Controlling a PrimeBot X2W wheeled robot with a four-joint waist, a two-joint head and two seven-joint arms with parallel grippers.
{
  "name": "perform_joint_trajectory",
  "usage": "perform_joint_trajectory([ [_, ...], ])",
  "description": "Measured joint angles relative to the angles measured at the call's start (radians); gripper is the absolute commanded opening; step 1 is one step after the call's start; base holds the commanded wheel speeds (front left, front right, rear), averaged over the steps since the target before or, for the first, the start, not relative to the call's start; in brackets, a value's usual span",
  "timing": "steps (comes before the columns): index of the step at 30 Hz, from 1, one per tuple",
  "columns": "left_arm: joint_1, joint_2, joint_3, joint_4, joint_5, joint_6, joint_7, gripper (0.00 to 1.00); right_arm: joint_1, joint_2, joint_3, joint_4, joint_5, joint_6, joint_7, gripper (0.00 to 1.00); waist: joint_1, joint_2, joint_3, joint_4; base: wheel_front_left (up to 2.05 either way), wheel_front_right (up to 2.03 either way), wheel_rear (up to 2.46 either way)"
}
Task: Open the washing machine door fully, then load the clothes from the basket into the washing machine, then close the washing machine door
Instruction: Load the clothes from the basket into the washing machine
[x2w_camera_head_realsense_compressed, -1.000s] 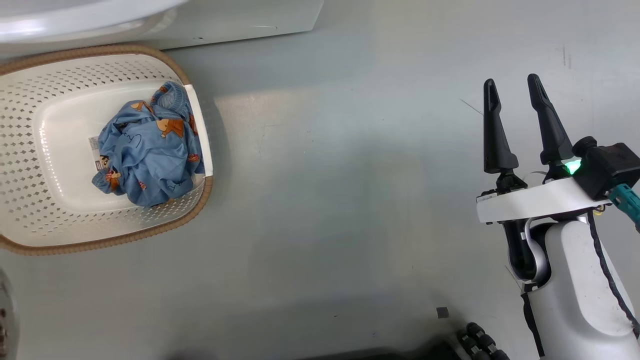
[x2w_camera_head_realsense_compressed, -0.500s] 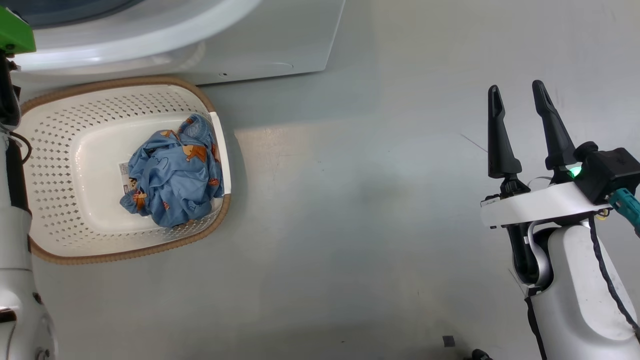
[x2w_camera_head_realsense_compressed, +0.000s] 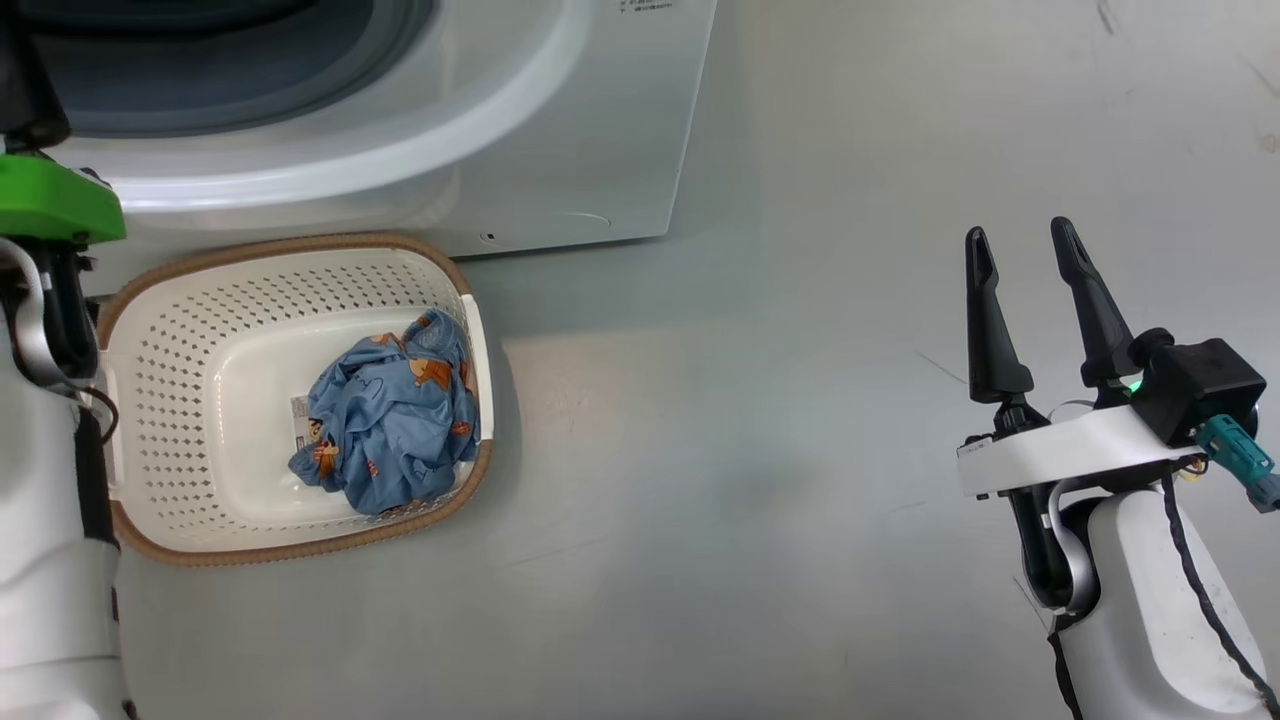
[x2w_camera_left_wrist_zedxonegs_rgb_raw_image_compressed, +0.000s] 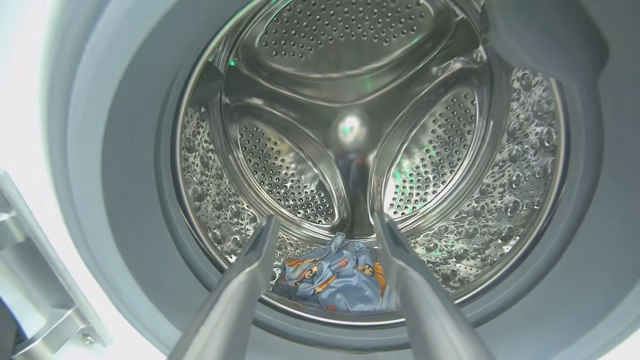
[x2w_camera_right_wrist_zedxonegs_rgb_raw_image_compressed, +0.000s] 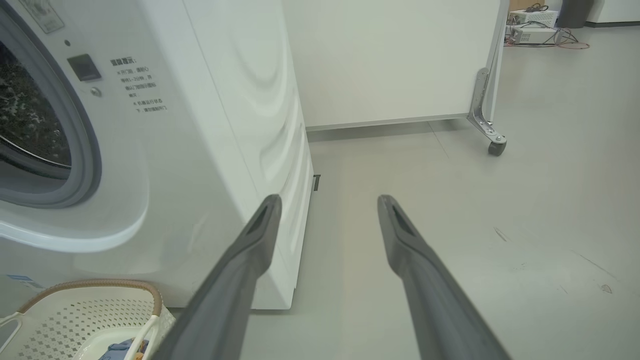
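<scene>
Well, my left jaws stand spread and empty, their two long dark fingers (x2w_camera_left_wrist_zedxonegs_rgb_raw_image_compressed: 240, 295) aimed straight into the mouth of the big white front-loading washing machine (x2w_camera_head_realsense_compressed: 570, 120). Between the fingertips, low in the perforated steel drum (x2w_camera_left_wrist_zedxonegs_rgb_raw_image_compressed: 350, 65) and just behind the grey rubber gasket (x2w_camera_left_wrist_zedxonegs_rgb_raw_image_compressed: 125, 200), lies a crumpled light-blue garment with orange-brown cartoon figures (x2w_camera_left_wrist_zedxonegs_rgb_raw_image_compressed: 332, 280). My right jaws are likewise parted and hold nothing. Their fingers (x2w_camera_head_realsense_compressed: 990, 320) hang over the bare grey floor (x2w_camera_head_realsense_compressed: 750, 420), well apart from the work.

By my reckoning the first step is done. The opening is unblocked before me, with a metal hinge bracket (x2w_camera_left_wrist_zedxonegs_rgb_raw_image_compressed: 35, 280) at its left edge in the left wrist view, so the large round door must be swung aside. Loading is partway. The rest of the clothes (x2w_camera_head_realsense_compressed: 395, 445), a bundle of the same blue printed fabric, sits in the cream-white perforated plastic basket with the brown woven-look rim (x2w_camera_head_realsense_compressed: 290, 243), heaped against its right wall. The basket is on the floor just in front of the machine, below the mouth. That bundle has yet to go in, and then the door must be shut.

Nothing lies between basket and mouth. The piece in the drum is close to the gasket, so it might catch when the door closes. A white wheeled partition (x2w_camera_right_wrist_zedxonegs_rgb_raw_image_compressed: 400, 60) stands beyond the machine's side, well clear.
</scene>
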Motion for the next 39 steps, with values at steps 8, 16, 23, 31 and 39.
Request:
perform_joint_trajectory([
  [8, 0.148, -0.012, 0.031, -0.083, 0.001, 0.011, 0.000, 1.00, 0.018, 0.000, 0.011, 0.004, -0.001, 0.001, 0.000, 1.00, 0.0000, 0.0000, -0.075, 0.006, 0.00, 0.00, 0.00],
  [16, 0.259, -0.071, 0.049, -0.186, 0.000, 0.012, 0.000, 1.00, 0.058, 0.000, 0.010, 0.006, -0.001, 0.001, 0.000, 1.00, 0.0000, 0.0000, -0.133, 0.009, 0.00, 0.00, 0.00],
  [23, 0.394, -0.076, 0.057, -0.242, 0.030, 0.021, 0.000, 1.00, 0.065, 0.001, 0.015, 0.008, -0.002, 0.001, 0.000, 1.00, 0.0000, 0.0000, -0.180, 0.008, 0.00, 0.00, 0.00],
  [31, 0.509, -0.099, 0.054, -0.290, 0.051, 0.021, 0.000, 1.00, 0.097, 0.000, 0.016, 0.013, -0.009, 0.002, 0.000, 1.00, 0.0000, 0.0000, -0.241, 0.002, 0.00, 0.00, 0.00],
  [39, 0.595, -0.124, 0.032, -0.321, 0.058, 0.021, 0.000, 1.00, 0.128, -0.007, 0.010, 0.014, -0.018, 0.004, 0.000, 1.00, -0.0001, 0.0000, -0.290, 0.002, 0.00, 0.00, 0.00],
])
